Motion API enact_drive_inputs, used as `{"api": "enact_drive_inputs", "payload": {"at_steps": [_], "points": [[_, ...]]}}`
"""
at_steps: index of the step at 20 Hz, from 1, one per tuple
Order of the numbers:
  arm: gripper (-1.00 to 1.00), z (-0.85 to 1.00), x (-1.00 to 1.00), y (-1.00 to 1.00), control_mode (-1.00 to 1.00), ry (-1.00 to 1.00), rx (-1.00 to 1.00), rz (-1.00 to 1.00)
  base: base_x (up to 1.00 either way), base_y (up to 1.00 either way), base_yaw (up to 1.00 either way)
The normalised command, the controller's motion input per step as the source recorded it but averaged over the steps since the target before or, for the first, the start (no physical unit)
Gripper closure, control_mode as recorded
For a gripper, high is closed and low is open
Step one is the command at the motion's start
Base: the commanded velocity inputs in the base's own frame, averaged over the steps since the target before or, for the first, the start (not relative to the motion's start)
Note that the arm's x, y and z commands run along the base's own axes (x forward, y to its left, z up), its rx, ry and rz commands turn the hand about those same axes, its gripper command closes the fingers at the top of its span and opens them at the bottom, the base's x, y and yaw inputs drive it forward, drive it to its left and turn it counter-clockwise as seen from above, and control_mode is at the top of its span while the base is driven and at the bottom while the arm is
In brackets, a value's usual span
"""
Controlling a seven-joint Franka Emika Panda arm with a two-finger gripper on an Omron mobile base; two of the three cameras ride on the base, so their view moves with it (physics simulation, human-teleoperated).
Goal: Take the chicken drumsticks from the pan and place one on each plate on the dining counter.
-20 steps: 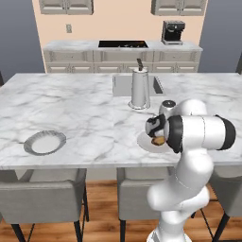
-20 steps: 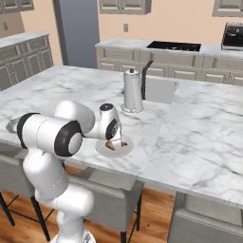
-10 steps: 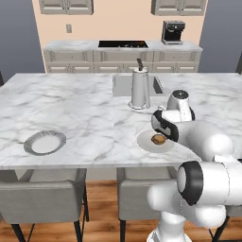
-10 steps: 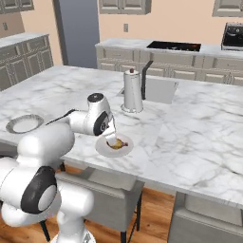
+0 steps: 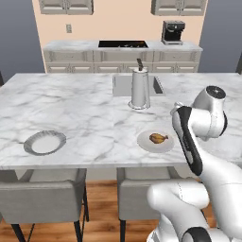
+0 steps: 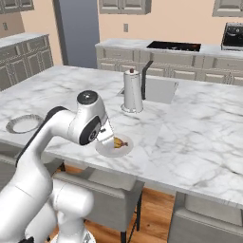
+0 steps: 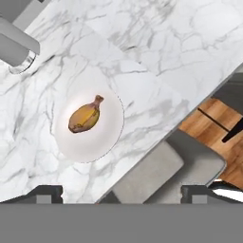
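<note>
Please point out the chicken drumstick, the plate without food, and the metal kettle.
chicken drumstick [image 7: 85,117], hand view, thick meaty middle.
empty plate [image 5: 45,142], left base view, light centre.
metal kettle [image 6: 132,91], right base view, middle of its body.

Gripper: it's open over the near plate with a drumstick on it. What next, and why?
Probably lift the gripper away and head back for another: the drumstick lies free on its plate, jaws wide apart, while the far plate has none.

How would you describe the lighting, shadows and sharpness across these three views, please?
Left base view: flat, even light, hardly any shadow under the kettle. Right base view: the plate beside the arm is sharp, without glare. Hand view: the drumstick is soft-edged, its plate washed out to near white against the marble counter.
</note>
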Motion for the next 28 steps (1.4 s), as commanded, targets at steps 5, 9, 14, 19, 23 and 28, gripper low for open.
{"api": "enact_drive_inputs", "payload": {"at_steps": [5,9,14,19,23,28], "points": [[-1.00,-0.04,-0.63,0.02,-1.00,0.05,-0.02,0.03,0.00,0.00,0.00],[-1.00,-0.03,0.00,0.00,-1.00,0.00,0.00,0.00,0.00,0.00,0.00],[-1.00,0.00,-0.01,0.00,1.00,0.00,0.00,0.00,-0.41,0.00,0.16],[-1.00,0.00,0.00,0.00,1.00,0.00,0.00,0.00,-0.44,0.33,0.35],[-1.00,0.00,0.00,0.00,1.00,0.00,0.00,0.00,-0.06,1.00,0.08],[-1.00,0.00,0.00,0.00,1.00,0.00,0.00,0.00,-0.05,1.00,0.00]]}}
